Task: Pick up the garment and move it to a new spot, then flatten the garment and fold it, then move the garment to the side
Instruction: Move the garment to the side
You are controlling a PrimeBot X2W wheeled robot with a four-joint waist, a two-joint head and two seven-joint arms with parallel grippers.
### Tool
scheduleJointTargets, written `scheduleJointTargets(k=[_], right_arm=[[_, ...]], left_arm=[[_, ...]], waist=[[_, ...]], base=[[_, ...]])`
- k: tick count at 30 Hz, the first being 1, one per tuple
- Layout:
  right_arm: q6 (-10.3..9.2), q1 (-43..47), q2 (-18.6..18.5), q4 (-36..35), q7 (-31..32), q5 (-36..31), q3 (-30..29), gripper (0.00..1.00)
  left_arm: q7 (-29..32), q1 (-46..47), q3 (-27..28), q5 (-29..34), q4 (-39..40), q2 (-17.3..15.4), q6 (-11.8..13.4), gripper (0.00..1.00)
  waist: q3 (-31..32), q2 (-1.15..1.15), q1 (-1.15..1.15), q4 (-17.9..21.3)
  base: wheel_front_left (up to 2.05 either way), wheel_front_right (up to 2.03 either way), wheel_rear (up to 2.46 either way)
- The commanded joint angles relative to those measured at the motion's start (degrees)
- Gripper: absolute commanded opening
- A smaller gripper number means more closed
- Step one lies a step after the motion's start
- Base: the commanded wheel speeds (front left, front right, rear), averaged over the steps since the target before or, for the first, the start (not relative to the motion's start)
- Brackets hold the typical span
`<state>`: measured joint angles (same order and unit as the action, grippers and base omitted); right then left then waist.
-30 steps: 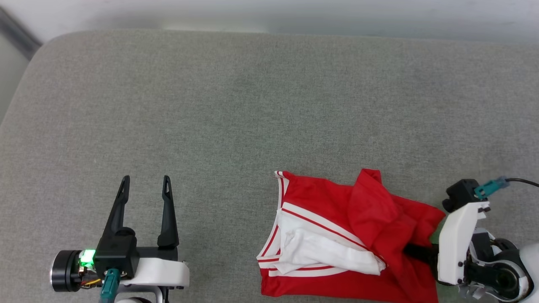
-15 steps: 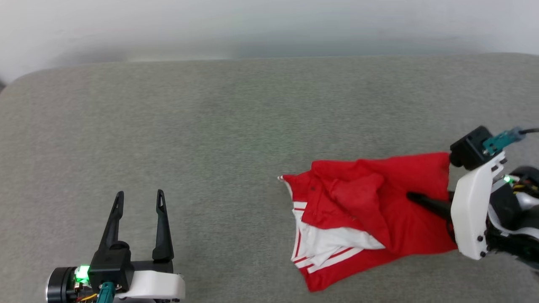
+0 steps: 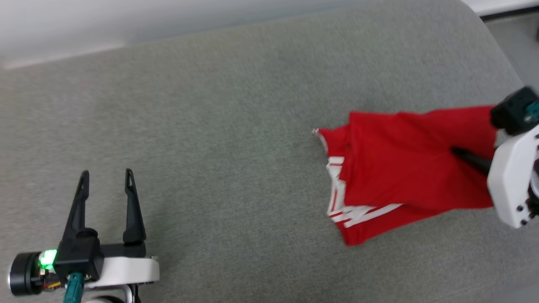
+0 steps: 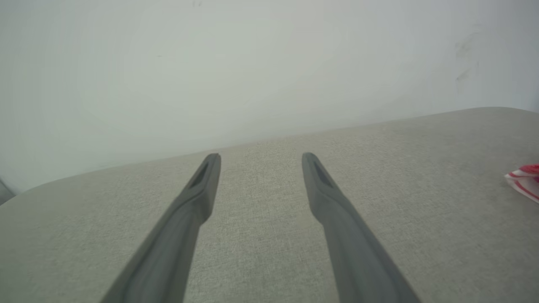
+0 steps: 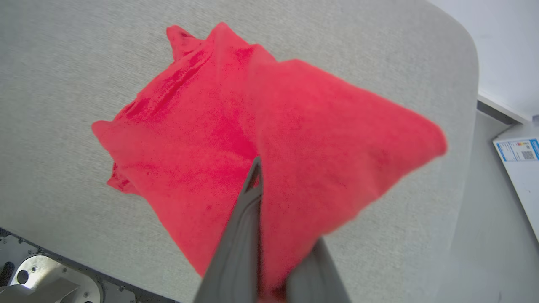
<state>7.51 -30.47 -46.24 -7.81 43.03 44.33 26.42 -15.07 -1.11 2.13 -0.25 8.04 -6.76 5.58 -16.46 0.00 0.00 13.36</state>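
Note:
The garment (image 3: 404,168), a red jersey with white-and-red striped trim, hangs bunched over the grey cushion at the right of the head view. My right gripper (image 3: 457,151) is shut on its red cloth, one dark finger showing against the fabric. In the right wrist view the garment (image 5: 236,139) drapes over both fingers of my right gripper (image 5: 257,165), lifted above the cushion. My left gripper (image 3: 106,179) stands open at the lower left, far from the garment, nothing between its fingers. The left wrist view shows my left gripper (image 4: 260,156) open, and a striped corner of the garment (image 4: 525,180) at the right edge.
The grey padded surface (image 3: 210,139) stretches wide, with its rounded right corner (image 5: 463,84) close to the garment. Beyond that edge is pale floor with a labelled white panel (image 5: 520,160). A pale wall (image 4: 252,63) rises behind the surface.
My right gripper has lifted the garment and carried it up and to the right; the cloth now hangs stretched from the grip. The camera has swung right. My left gripper stays open.

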Motion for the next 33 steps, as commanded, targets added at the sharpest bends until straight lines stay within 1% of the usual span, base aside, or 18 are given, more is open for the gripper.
scheduleJointTargets(k=[1, 5, 9, 15, 18, 24, 27, 30, 31, 32, 33], right_arm=[[-0.03, -1.54, -0.55, 1.32, -0.86, -1.00, -0.12, 0.00], [-0.04, -3.94, -3.17, 6.77, -3.48, -5.37, -0.77, 0.00], [-0.04, -6.18, -3.89, 13.92, -6.24, -8.81, -2.61, 0.00], [-0.05, -10.57, -5.02, 22.53, -10.02, -14.59, -5.01, 0.00], [-0.05, -12.56, -4.01, 26.81, -11.53, -16.47, -7.14, 0.00], [-0.06, -14.91, -4.63, 33.36, -13.72, -21.53, -10.21, 0.00], [-0.05, -15.33, -2.49, 35.75, -15.24, -21.28, -12.05, 0.00], [-0.05, -15.35, -1.93, 36.88, -16.18, -22.19, -12.91, 0.00], [-0.06, -15.35, -1.64, 37.52, -16.42, -22.82, -13.34, 0.47], [-0.06, -15.15, -1.16, 38.29, -16.46, -23.41, -13.74, 1.00], [-0.05, -15.04, -0.80, 38.64, -16.63, -24.01, -13.86, 1.00]], left_arm=[[-0.12, 1.24, 0.08, 0.32, 0.34, -0.58, -0.24, 1.00], [-0.12, 3.29, 0.06, 0.53, 1.59, -1.81, -0.80, 1.00], [-0.12, 5.34, -0.05, 0.72, 2.50, -3.14, -1.19, 1.00], [-0.12, 7.33, 0.50, 0.49, 3.66, -4.45, -1.15, 1.00], [-0.12, 7.78, 0.32, 0.35, 4.14, -4.71, -1.28, 1.00], [-0.12, 8.45, -0.07, 0.17, 4.86, -4.49, -1.09, 1.00], [-0.12, 8.51, -0.26, 0.10, 4.91, -4.28, -1.04, 1.00], [-0.12, 8.52, -0.21, -0.08, 4.80, -4.05, -0.84, 1.00], [-0.12, 8.49, -0.25, -0.14, 4.70, -3.88, -0.81, 1.00], [-0.12, 8.41, -0.36, -0.20, 4.56, -3.70, -0.84, 1.00], [-0.12, 8.23, -0.44, -0.23, 4.45, -3.51, -0.83, 1.00]], waist=[[-4.24, 0.00, 0.00, 3.62], [-8.16, 0.00, 0.00, 4.17], [-11.70, 0.00, 0.00, 3.78], [-15.95, 0.00, 0.00, 3.04], [-17.21, 0.00, 0.00, 2.57], [-18.51, 0.00, 0.00, 1.39], [-18.53, 0.00, 0.00, 0.85], [-18.18, 0.00, 0.00, 0.57], [-17.87, 0.00, 0.00, 0.43], [-17.38, 0.00, 0.00, 0.26], [-16.83, 0.00, 0.00, 0.13]], base=[[0.00, 0.00, 0.00], [0.00, 0.00, 0.00], [0.00, 0.00, 0.00], [0.00, 0.00, 0.00], [0.00, 0.00, 0.00], [0.00, 0.00, 0.00], [0.00, 0.00, 0.00], [0.00, 0.00, 0.00], [0.00, 0.00, 0.00], [0.00, 0.00, 0.00], [0.00, 0.00, 0.00]])
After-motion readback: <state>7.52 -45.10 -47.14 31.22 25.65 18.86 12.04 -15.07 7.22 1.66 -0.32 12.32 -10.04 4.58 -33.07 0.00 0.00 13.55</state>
